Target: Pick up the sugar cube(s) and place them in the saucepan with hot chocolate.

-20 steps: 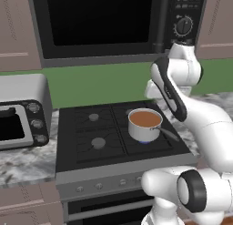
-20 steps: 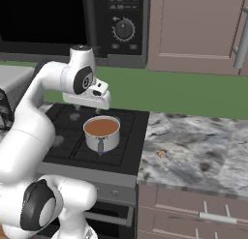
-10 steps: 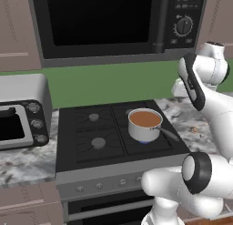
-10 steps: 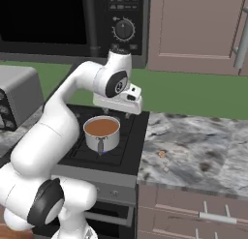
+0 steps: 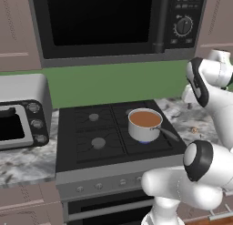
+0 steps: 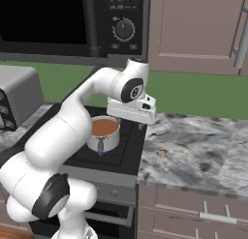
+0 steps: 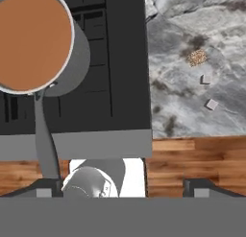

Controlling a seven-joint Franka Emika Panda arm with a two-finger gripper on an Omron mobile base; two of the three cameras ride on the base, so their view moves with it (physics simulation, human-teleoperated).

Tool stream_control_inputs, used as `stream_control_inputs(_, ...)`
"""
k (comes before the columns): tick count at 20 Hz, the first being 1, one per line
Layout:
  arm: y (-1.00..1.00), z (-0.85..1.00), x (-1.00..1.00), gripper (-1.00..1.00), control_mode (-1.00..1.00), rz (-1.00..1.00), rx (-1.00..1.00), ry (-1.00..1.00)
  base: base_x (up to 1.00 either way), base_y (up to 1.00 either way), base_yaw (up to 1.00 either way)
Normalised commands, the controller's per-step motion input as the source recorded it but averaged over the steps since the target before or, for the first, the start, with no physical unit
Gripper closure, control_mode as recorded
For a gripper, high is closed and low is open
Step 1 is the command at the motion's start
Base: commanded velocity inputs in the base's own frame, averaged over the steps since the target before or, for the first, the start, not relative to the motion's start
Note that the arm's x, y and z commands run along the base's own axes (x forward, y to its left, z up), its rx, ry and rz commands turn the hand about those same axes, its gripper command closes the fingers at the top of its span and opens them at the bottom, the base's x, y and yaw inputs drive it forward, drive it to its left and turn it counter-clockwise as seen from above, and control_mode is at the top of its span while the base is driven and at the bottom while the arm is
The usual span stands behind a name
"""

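I see my end effector [image 6: 140,122] hanging over the seam between stove [image 6: 121,156] and marble surface [image 6: 203,151], fingers spread wide apart with nothing between them. The saucepan with hot chocolate [image 5: 144,124] sits on the stove's front right burner. Two small pale sugar cubes [image 7: 211,104] lie on the surface, well apart from the pan

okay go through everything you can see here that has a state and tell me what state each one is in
saucepan: upright on the stove's front right burner, holding brown liquid.
sugar cubes: loose on the marble counter, not picked up.
claw: open, empty.
microwave: door shut.
toaster oven: door shut.
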Motion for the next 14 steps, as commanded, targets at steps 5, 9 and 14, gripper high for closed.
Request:
stream_control_inputs(5,-0.21,-0.35,0.46,-1.0,-1.0,0.16,0.03,-0.24,0.0,0.0,0.0)
stream_control_inputs(9,-0.42,-0.38,0.43,-1.0,-1.0,0.18,0.01,-0.21,0.0,0.0,0.0)
stream_control_inputs(14,-0.22,-0.18,0.2,-1.0,-1.0,0.1,-0.09,-0.03,0.0,0.0,0.0)
